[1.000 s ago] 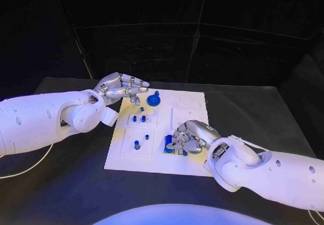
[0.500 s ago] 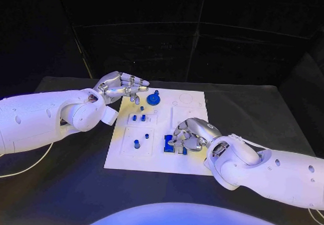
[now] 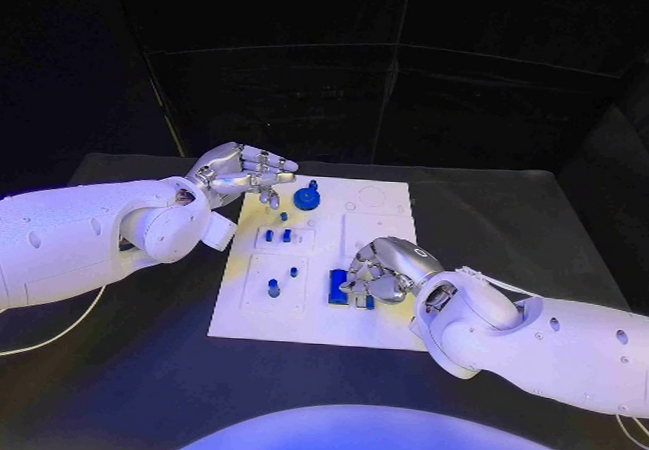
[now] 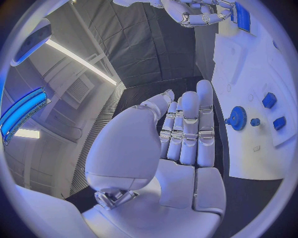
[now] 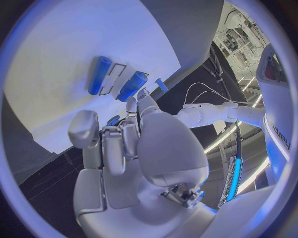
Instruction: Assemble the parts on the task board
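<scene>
The white task board (image 3: 390, 226) lies mid-table. My right hand (image 3: 382, 271) is over its near right part, fingers curled down on a blue part (image 3: 341, 288). A bit of blue (image 5: 113, 120) shows between this hand's fingers. Two blue cylinders (image 5: 99, 74) (image 5: 130, 85) lie in slots just beyond the fingers. My left hand (image 3: 245, 172) hovers at the board's far left corner, fingers curled, holding nothing. Next to it on the board stands a round blue part (image 3: 309, 196) (image 4: 236, 118). Small blue pegs (image 3: 274, 236) (image 3: 275, 287) stand in the left column.
The board (image 4: 248, 74) rests on a black table (image 3: 146, 357) with bare surface on all sides. Dark curtains close off the back. A white cable (image 3: 38, 341) trails on the table under my left arm.
My right hand's fingers have shifted slightly over the blue parts at the board's near right. My left hand has stayed at the far left corner.
</scene>
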Robot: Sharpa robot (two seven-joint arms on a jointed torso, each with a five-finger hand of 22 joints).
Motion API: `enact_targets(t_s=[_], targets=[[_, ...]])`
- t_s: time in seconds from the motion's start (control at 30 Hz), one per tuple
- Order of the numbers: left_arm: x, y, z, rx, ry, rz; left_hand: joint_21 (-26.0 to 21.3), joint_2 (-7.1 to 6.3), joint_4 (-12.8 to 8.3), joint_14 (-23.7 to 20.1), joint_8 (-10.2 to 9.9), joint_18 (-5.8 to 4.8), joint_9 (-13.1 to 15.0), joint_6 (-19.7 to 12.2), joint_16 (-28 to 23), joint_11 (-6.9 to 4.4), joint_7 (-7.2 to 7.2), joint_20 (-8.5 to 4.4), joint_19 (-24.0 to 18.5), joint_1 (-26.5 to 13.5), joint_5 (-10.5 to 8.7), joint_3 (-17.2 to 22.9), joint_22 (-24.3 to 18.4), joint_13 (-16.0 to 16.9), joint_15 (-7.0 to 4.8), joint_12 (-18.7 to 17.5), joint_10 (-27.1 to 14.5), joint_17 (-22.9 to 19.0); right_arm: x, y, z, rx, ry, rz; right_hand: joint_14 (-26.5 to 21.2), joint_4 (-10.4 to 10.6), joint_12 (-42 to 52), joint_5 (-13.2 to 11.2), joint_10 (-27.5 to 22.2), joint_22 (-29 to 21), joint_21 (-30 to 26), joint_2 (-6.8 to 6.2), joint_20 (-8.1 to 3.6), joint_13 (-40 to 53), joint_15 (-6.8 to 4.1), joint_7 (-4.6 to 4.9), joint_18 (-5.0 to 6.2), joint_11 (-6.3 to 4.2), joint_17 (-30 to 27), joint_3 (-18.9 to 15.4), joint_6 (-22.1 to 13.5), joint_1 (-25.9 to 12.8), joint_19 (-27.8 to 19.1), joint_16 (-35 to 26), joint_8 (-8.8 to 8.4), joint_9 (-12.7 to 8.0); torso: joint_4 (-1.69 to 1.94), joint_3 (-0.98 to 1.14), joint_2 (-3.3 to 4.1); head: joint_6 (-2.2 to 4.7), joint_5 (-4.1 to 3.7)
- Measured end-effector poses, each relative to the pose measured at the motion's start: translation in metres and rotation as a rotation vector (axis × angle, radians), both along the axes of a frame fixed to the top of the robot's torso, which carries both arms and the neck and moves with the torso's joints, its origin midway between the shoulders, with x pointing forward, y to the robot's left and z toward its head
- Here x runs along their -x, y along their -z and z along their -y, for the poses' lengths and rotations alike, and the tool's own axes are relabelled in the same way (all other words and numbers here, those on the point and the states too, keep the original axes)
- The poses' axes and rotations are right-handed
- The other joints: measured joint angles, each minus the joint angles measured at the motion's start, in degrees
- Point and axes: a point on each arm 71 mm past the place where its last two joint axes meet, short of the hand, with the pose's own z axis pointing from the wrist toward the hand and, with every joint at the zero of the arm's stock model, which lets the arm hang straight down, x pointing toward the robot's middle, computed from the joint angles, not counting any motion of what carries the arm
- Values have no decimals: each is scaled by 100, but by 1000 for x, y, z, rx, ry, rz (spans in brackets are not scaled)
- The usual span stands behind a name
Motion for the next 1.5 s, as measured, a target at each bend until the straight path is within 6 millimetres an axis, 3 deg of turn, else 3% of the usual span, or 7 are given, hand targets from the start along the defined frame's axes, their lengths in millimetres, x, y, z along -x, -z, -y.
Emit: enact_targets(t_s=[0.1, 0.23, 0.3, 0.6, 0.97, 1.3, 1.5], targets=[[0, 0, 0, 0, 0, 0, 0, 0, 0, 0, 0, 0, 0, 0, 0, 0, 0, 0, 0, 0, 0, 0, 0, 0, 0, 0, 0, 0, 0, 0, 9, 8, 16, 0, 0, 0, -40, 0, 0, 0, 0, 0, 0, 114, 0, 13, -1, 0, 0, 0, -13, 0, 0, 0, -6, -7, 0, 0, -3, 5, -4], [0, 0, 0, 0, 0, 0, 0, 0, 0, 0, 0, 0, 0, 0, 0, 0, 0, 0, 0, 0, 0, 0, 0, 0, 0, 0, 0, 0, 2, -2, 25, 7, 47, 2, 1, 181, -103, 0, 31, -27, 0, 56, 0, 116, 6, 167, -1, 31, -1, -92, -213, -204, 0, 0, -205, -98, -3, -3, -10, 20, -5], [0, 0, 0, 0, 0, 0, 0, 0, 0, 0, 0, 0, 0, 0, 0, 0, 0, 0, 0, 0, 0, 0, 0, 0, 0, 0, 0, 0, 4, -4, 33, 1, 65, 4, -3, 300, -160, 65, 32, -54, 0, 38, 34, 113, 67, 211, 0, 30, -1, -169, -256, -401, -34, 0, -269, -130, -6, -4, -10, 28, -12], [0, 0, 0, 0, -1, 0, 0, 0, 0, 0, 0, 0, 0, 0, 0, 0, 0, 0, 0, 0, 0, 0, 0, 0, 0, 0, 0, 0, 6, -7, 58, 1, 139, 1, -2, 529, -283, 356, -23, -182, -68, -123, 104, -134, 84, 234, 0, 85, -1, -398, -234, -683, -104, 0, -320, -163, -14, -3, -7, 64, -42], [-1, 0, 2, 0, 3, 1, 0, 0, 0, 0, 0, 0, 0, 0, 0, 0, 0, 0, 0, 0, 0, 0, 0, 0, 0, 0, 0, 0, -3, 4, 47, 69, 145, -41, -2, 721, -294, 498, -23, -221, -95, -107, 104, -105, 84, 203, 0, 85, -2, -591, -164, -817, -104, -32, -320, -152, -2, 9, 10, 53, -64], [-1, 0, 3, 0, 3, 1, 0, 0, 0, 0, 0, 0, 0, 0, 0, 0, 0, 0, 0, 0, 0, 0, 0, 0, 0, 0, 0, 0, -7, 9, 39, 106, 139, -62, -2, 690, -293, 522, -23, -220, -95, -108, 104, -105, 84, 168, 0, 85, -2, -651, -97, -815, -104, -32, -320, -115, 3, 7, 10, 22, -61], [-2, 0, 3, 0, 3, 1, 0, 0, 0, 0, 0, 0, 0, 0, 0, 0, 0, 0, 0, 0, 0, 0, 0, 0, 0, 0, 0, 1, -8, 11, 36, 127, 127, -73, -2, 595, -293, 522, -45, -220, -116, -164, 104, -100, 84, 148, 0, 63, -3, -684, -76, -599, -104, -32, -280, -79, 3, 3, 7, 8, -55]])
